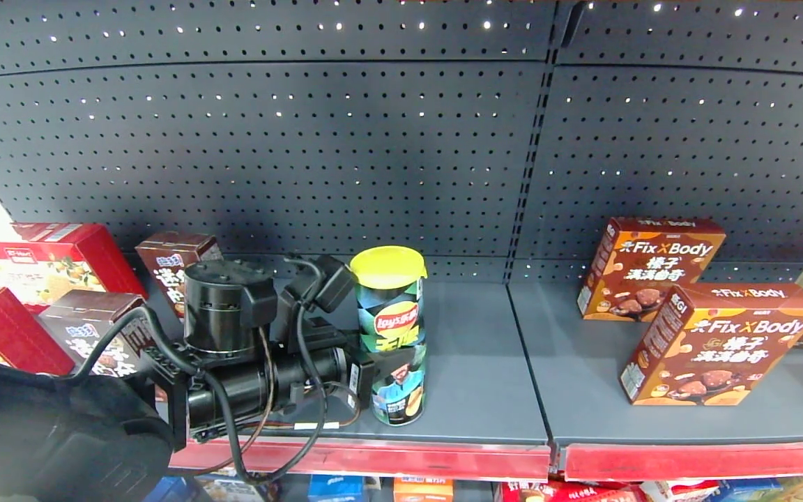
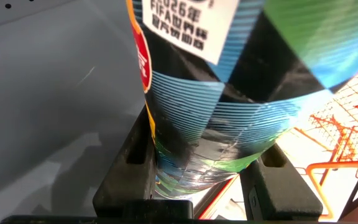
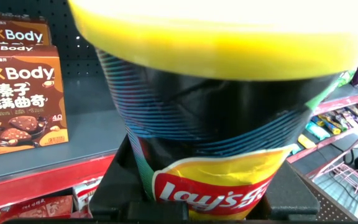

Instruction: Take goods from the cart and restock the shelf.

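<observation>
A chips can point(image 1: 389, 335) with a yellow lid stands upright near the front of the grey shelf point(image 1: 471, 390). My left gripper point(image 1: 368, 382) is shut on its lower half, coming from the left. The left wrist view has that can point(image 2: 197, 106) between the two dark fingers point(image 2: 129, 168). A second chips can point(image 3: 229, 124) with a yellow lid sits in my right gripper point(image 3: 207, 199), which is shut on it. It is held out in front of the shelf's red front edge point(image 3: 42, 180).
Two brown cookie boxes point(image 1: 712, 341) sit on the shelf to the right and appear as brown boxes point(image 3: 17, 93) in the right wrist view. Red and brown boxes point(image 1: 60, 279) crowd the left side. Wire cart bars point(image 3: 353, 180) lie below.
</observation>
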### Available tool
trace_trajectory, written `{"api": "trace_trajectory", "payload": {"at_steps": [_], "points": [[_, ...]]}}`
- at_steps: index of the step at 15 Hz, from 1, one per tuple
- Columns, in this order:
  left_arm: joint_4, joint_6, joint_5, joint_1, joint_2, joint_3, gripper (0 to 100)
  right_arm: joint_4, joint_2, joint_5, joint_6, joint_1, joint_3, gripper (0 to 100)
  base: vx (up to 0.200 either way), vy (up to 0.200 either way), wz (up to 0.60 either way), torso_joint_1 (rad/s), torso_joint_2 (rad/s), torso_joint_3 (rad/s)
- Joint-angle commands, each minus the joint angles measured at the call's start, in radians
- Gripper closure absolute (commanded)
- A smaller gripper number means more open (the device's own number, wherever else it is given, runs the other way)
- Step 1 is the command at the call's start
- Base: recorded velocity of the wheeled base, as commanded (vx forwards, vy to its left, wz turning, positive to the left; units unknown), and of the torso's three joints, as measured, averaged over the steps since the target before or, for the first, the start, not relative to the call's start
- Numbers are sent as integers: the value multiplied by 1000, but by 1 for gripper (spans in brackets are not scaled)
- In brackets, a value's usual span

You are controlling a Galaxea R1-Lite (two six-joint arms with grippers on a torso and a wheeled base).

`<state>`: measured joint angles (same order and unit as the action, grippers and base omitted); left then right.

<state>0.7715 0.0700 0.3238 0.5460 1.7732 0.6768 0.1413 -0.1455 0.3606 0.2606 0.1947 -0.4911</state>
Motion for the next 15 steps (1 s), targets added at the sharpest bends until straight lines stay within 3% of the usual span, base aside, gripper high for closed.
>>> {"api": "trace_trajectory", "payload": {"at_steps": [1,8,9,15], "points": [[0,2,0,0,2,3,100,0,0,0,0,0,-1,100,0,0,0,0,0,0],[0,1,0,-3,0,0,100,-2,0,0,0,-3,-4,100,0,0,0,0,0,0],[0,2,-2,-3,-1,0,0,-2,0,0,0,-3,-6,100,0,0,0,0,0,0],[-1,5,-3,-8,-41,-29,0,-2,-2,0,0,-3,-9,100,0,0,0,0,0,0]]}}
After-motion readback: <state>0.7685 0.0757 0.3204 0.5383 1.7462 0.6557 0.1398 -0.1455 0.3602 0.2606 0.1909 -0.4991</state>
